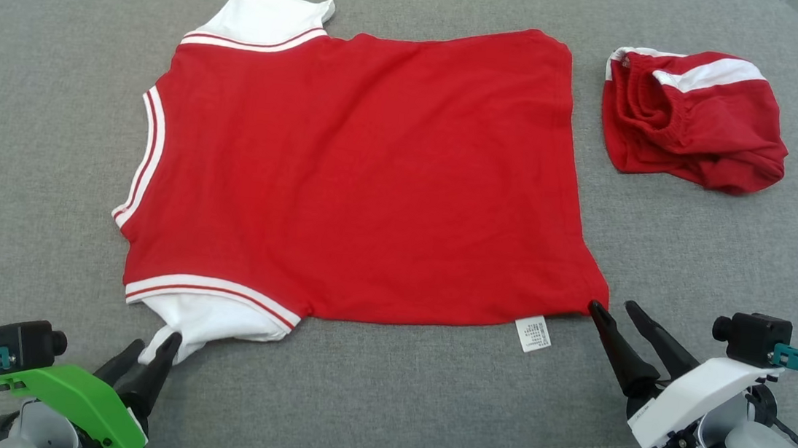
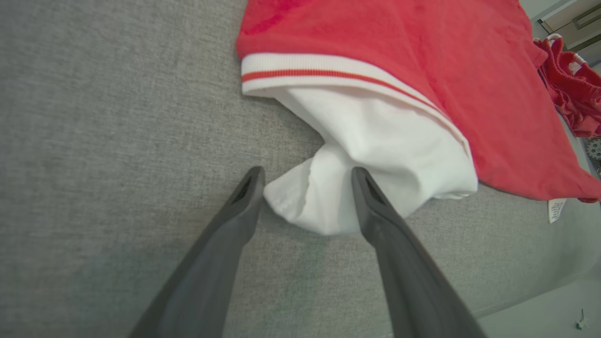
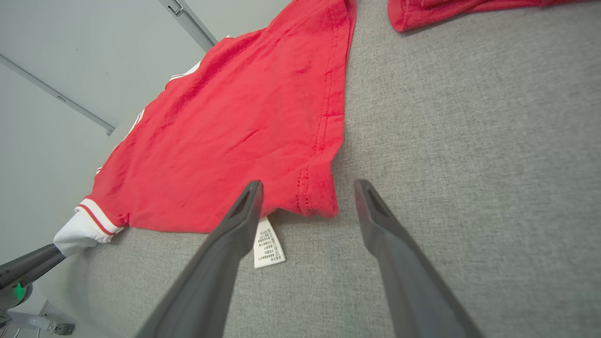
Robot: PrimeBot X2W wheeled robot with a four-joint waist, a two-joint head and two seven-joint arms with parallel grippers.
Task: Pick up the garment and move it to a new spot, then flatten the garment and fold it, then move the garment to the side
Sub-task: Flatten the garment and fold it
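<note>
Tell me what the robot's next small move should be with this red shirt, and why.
Probably close both grippers. The red shirt lies flat, the open left gripper straddles the bunched white sleeve, and the open right gripper has the hem corner between its tips, so pinching both would likely let it lift the near edge for a fold.

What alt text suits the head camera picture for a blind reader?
Red T-shirt with white sleeves, flat on grey upholstery, red shorts crumpled beside it. Open left end effector straddles the near sleeve; open right end effector sits at the hem corner.
</note>
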